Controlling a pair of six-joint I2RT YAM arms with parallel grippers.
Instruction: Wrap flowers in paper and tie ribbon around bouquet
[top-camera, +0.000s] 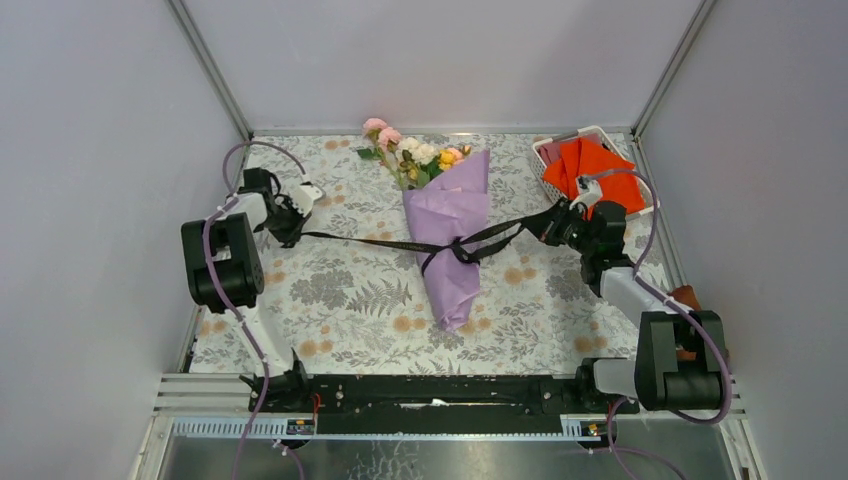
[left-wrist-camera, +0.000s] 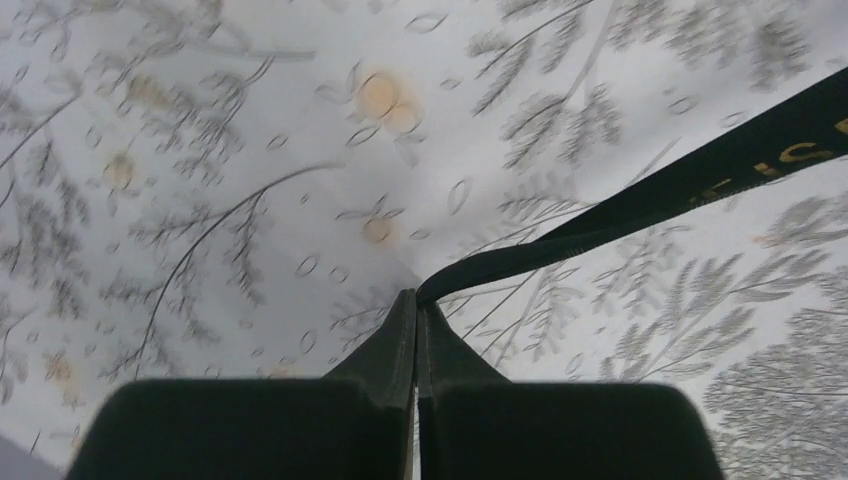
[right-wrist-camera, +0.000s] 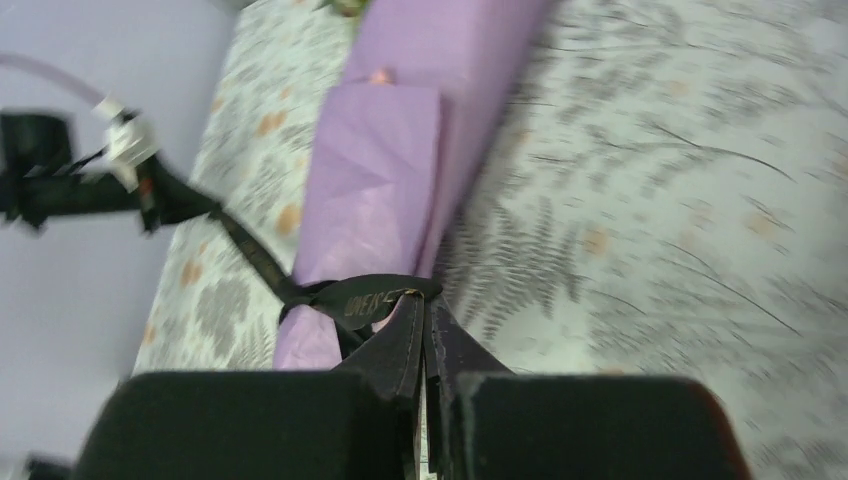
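The bouquet (top-camera: 447, 235) lies in the middle of the table, its lilac paper (right-wrist-camera: 385, 180) rolled into a cone. Pink, yellow and white flowers (top-camera: 412, 152) stick out of its far end. A black ribbon (top-camera: 380, 241) is knotted round the cone's narrow part and stretches taut to both sides. My left gripper (top-camera: 303, 233) is shut on the ribbon's left tail (left-wrist-camera: 640, 205), left of the bouquet. On the other side my right gripper (top-camera: 548, 222) is shut on the right tail (right-wrist-camera: 375, 300), close to the knot.
A white basket (top-camera: 548, 150) holding an orange-red folded cloth (top-camera: 592, 172) stands at the back right, just behind my right arm. A small brown cloth (top-camera: 687, 297) lies by the right wall. Grey walls close in the table on three sides.
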